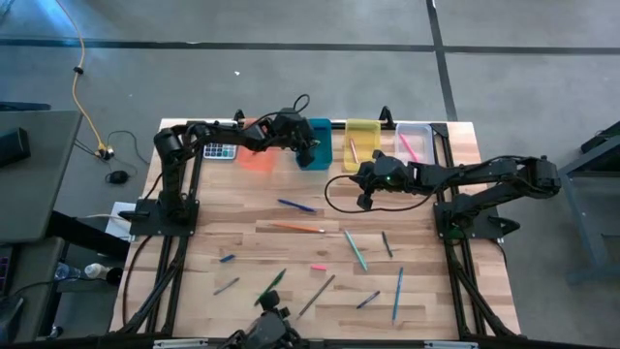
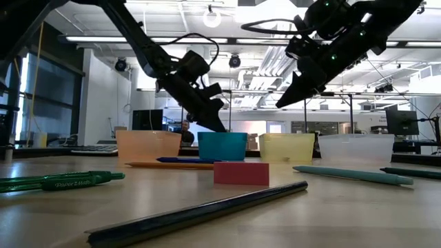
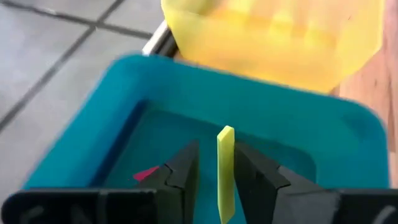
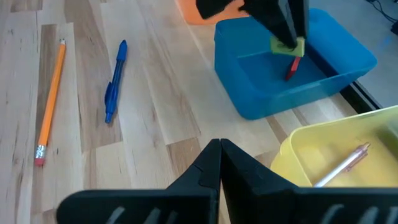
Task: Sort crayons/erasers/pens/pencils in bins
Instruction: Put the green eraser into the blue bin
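My left gripper point(image 1: 308, 153) reaches over the teal-blue bin point(image 1: 316, 142) at the table's far edge, slanting down into it. Its fingers stand apart with a yellow-green eraser point(image 3: 225, 171) upright between them. A pink eraser point(image 4: 292, 67) lies on the bin's floor below. The orange bin point(image 1: 257, 155), yellow bin point(image 1: 361, 141) and clear bin point(image 1: 415, 142) stand in the same row. My right gripper point(image 1: 363, 201) hangs shut above the table, near the yellow bin, holding nothing. My left gripper has the yellow-green eraser's flat sides point(image 3: 226, 149) between its two fingers, which slant down from the table's left. A gap shows beside one finger point(image 3: 186, 165). Whether the other finger touches the eraser, I cannot tell. The eraser stands on end above the bin's floor.
On the wood lie a blue pen point(image 1: 296, 205), an orange pencil point(image 1: 297, 228), a teal pen point(image 1: 356, 249), a pink eraser point(image 1: 318, 267), a green pen point(image 1: 271, 286) and several more sticks. A grey calculator point(image 1: 220, 151) lies left of the orange bin. A stick point(image 4: 341, 165) lies in the yellow bin.
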Robot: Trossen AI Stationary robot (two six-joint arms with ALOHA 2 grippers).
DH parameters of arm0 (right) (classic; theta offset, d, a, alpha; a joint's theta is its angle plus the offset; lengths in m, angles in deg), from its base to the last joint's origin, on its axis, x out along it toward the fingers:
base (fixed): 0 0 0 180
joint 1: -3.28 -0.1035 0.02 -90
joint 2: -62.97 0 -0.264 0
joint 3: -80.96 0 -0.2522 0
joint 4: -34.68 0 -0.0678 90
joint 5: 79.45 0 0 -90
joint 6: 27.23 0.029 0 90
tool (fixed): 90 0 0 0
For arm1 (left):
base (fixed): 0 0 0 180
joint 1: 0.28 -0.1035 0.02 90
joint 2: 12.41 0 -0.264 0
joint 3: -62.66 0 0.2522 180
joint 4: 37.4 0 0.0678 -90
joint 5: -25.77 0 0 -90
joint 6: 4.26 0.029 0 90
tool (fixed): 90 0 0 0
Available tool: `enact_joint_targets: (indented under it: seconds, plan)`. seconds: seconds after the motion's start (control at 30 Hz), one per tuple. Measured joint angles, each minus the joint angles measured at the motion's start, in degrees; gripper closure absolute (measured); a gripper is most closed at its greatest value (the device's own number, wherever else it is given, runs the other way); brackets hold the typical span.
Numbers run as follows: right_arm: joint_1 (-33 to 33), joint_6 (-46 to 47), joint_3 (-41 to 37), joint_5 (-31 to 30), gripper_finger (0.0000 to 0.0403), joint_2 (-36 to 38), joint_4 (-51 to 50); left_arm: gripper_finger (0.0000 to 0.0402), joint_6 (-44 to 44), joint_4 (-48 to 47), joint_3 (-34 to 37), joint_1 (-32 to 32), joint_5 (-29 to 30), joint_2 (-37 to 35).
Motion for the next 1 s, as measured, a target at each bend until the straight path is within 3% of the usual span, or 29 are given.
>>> enact_joint_targets:
  seconds: [0.27, 0.73, 0.9, 1.0]
  plan:
    - [0.0, 0.4, 0.0, 0.0, 0.0403, 0.0, 0.0, 0.0327, 1.4, -0.4, -0.1, 0.0, 0.0, -3.0]
    - [0.0, 0.5, 0.0, 0.0, 0.0403, 0.0, 0.0, 0.022, 2.0, -1.7, 0.0, -0.7, -1.4, -1.7]
    - [0.1, 1.5, 0.0, 0.0, 0.0403, 0.0, 1.1, 0.0213, 1.4, -2.1, 0.0, -2.2, -6.4, -3.0]
    - [1.4, 4.4, 0.0, 0.1, 0.0403, -0.7, 8.0, 0.0213, 1.0, -2.6, 0.0, -2.9, -10.0, -3.5]
